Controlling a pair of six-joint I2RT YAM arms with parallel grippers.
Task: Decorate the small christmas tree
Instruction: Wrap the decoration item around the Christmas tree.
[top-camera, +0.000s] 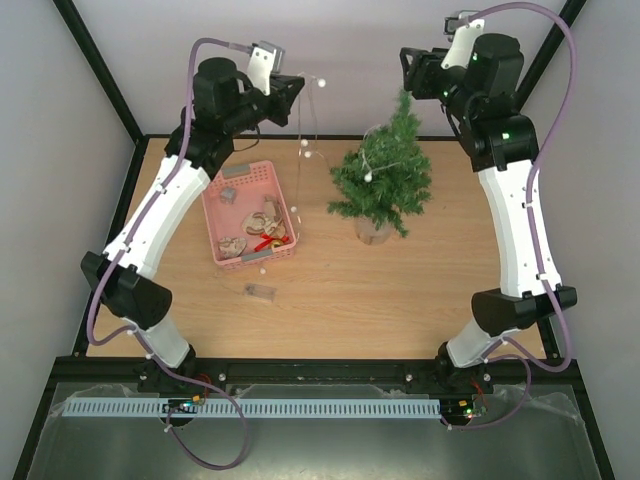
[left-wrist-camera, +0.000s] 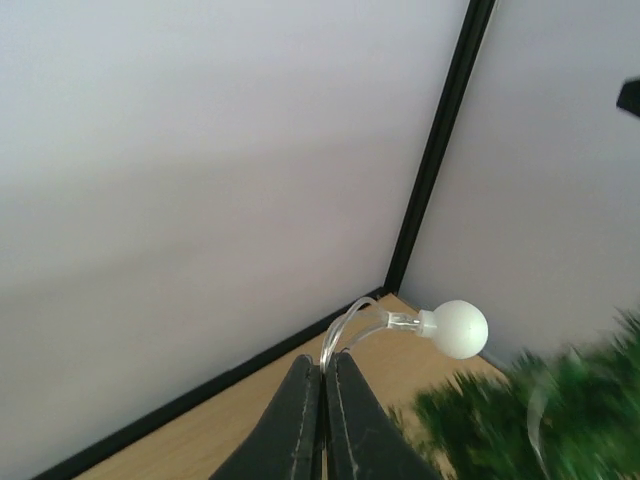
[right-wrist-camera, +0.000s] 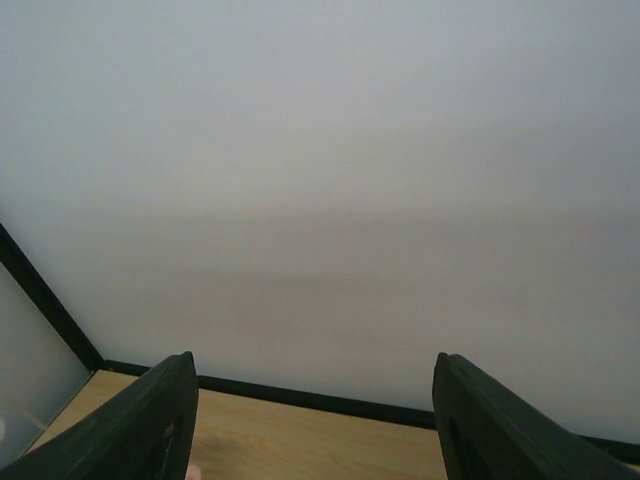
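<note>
The small christmas tree (top-camera: 383, 180) stands in a pale pot (top-camera: 372, 233) right of the table's middle; it shows as a green blur (left-wrist-camera: 545, 420) in the left wrist view. A clear light string (top-camera: 306, 140) with white bulbs hangs from my left gripper (top-camera: 299, 90) and trails across onto the tree's branches. That gripper (left-wrist-camera: 322, 366) is shut on the string's wire, with one round white bulb (left-wrist-camera: 455, 329) just past its tips. My right gripper (top-camera: 408, 68) hovers high above the treetop, open (right-wrist-camera: 315, 405), with nothing between its fingers (right-wrist-camera: 150, 425).
A pink basket (top-camera: 222, 226) holding several ornaments sits left of the tree. A small clear box (top-camera: 260, 291) lies on the wood in front of the basket. Black frame posts and pale walls enclose the back and sides.
</note>
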